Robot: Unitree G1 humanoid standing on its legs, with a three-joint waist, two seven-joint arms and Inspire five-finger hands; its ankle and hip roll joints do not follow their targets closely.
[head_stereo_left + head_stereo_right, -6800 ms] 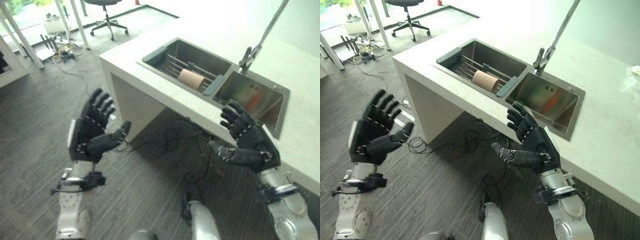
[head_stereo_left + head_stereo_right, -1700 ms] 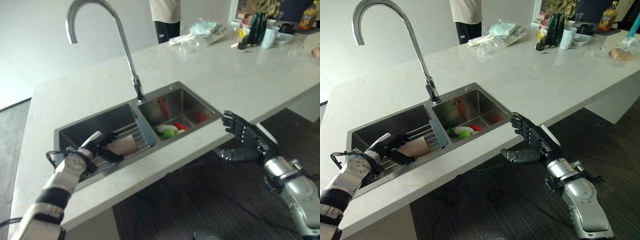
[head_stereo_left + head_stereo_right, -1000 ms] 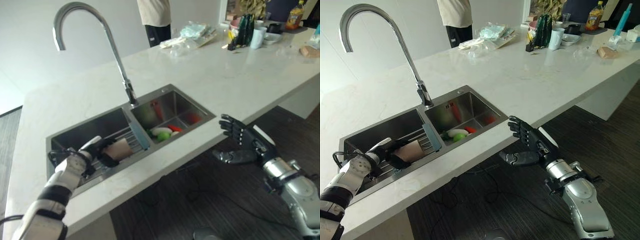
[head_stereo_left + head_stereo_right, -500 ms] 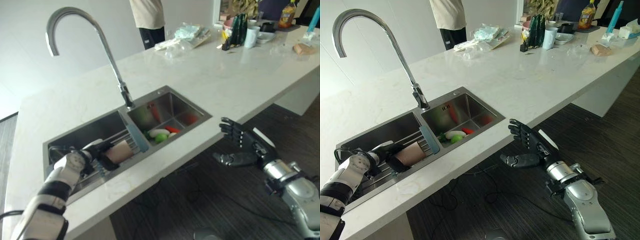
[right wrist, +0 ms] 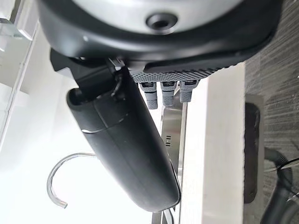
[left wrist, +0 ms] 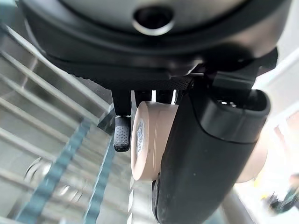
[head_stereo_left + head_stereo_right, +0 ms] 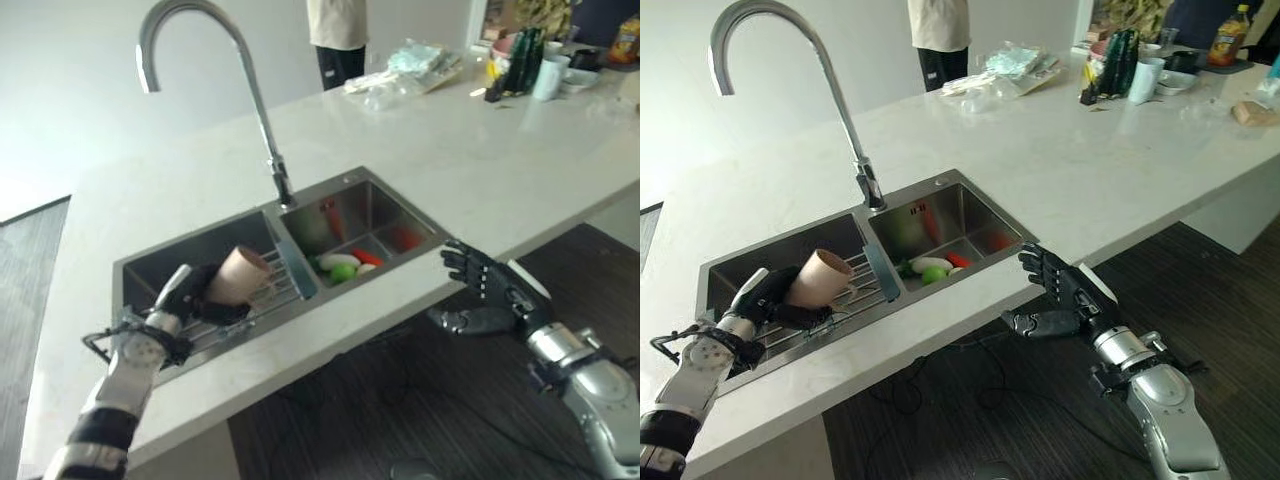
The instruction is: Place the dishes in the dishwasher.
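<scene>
Left eye view: your left hand (image 7: 180,300) has its fingers wrapped around a tan cup (image 7: 237,276), holding it tilted with the mouth up, just above the wire rack (image 7: 262,296) in the left basin of the double sink (image 7: 300,190). The right basin, on the other side of the tall curved faucet (image 7: 250,100), holds green, white and red produce (image 7: 340,266). Your right hand (image 7: 500,300) is held at the front edge of the white countertop (image 7: 480,160), past the sink's right basin, fingers spread and holding nothing.

Right eye view: same scene. The cup (image 7: 818,279) sits in your left hand's (image 7: 760,300) grasp over the left basin, near the blue-grey end piece (image 7: 881,271) of the rack by the divider. At the far end of the countertop from the sink you see a crumpled plastic bag (image 7: 1005,68), a dark green bottle (image 7: 1122,50) and a white mug (image 7: 1150,75); a person (image 7: 940,35) stands behind the counter beyond the faucet.

Left wrist view: your thumb (image 6: 205,158) lies across the cup's (image 6: 152,140) side and a fingertip (image 6: 122,133) presses its other side, with the rack's bars (image 6: 51,121) beneath.

Right wrist view: your right hand's (image 5: 159,42) thumb (image 5: 126,149) and fingertips (image 5: 163,91) stand apart, nothing between them; the sink rim (image 5: 173,140) and faucet (image 5: 60,179) show past them
</scene>
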